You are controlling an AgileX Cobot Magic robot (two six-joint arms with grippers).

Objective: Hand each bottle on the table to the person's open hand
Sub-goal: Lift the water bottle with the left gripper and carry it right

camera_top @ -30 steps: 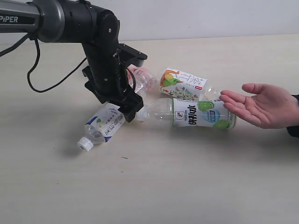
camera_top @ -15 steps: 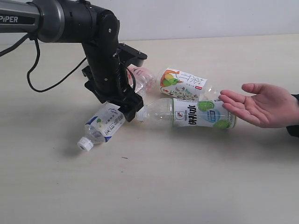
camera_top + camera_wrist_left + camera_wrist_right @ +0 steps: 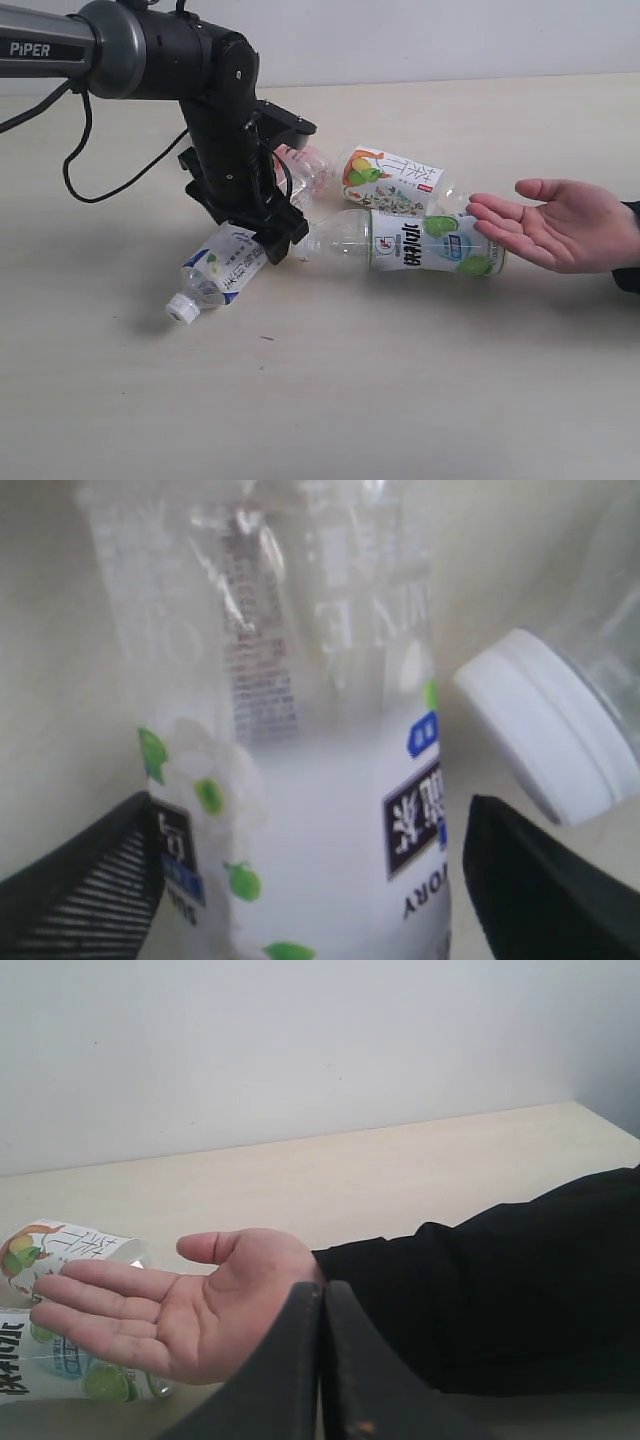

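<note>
Exterior, blue-marked bottle [image 3: 222, 275]: it lies on its side on the counter [image 3: 400, 400], left of the other three, white cap pointing near-left.
Exterior, how it handles: we judge it light, thin-walled and easy to dent. The clear plastic looks slippery, so the labelled mid-body is the place to take hold.
Exterior, left tool [image 3: 268, 240]: the arm reaches in from the far left and bends steeply down. The tool sits over the bottle's base end, beside the neck of the green-lime bottle [image 3: 420, 243].
Exterior, others: the pink bottle [image 3: 305, 170] and the orange-green fruit bottle [image 3: 392, 180] lie farther back. The person's open hand [image 3: 560, 225] waits palm-up at right.
Left wrist, grip: the pads [image 3: 85, 890] stand spread on either side of the blue-marked label, released and not clamped. A thin gap seems to show on one side.
Left wrist, neighbour: a white cap [image 3: 545, 740] lies just beside the bottle, which we judge a snag risk.
Right wrist, right tool [image 3: 322, 1360]: it is clenched and empty, near the open palm and the black sleeve [image 3: 500, 1300].
</note>
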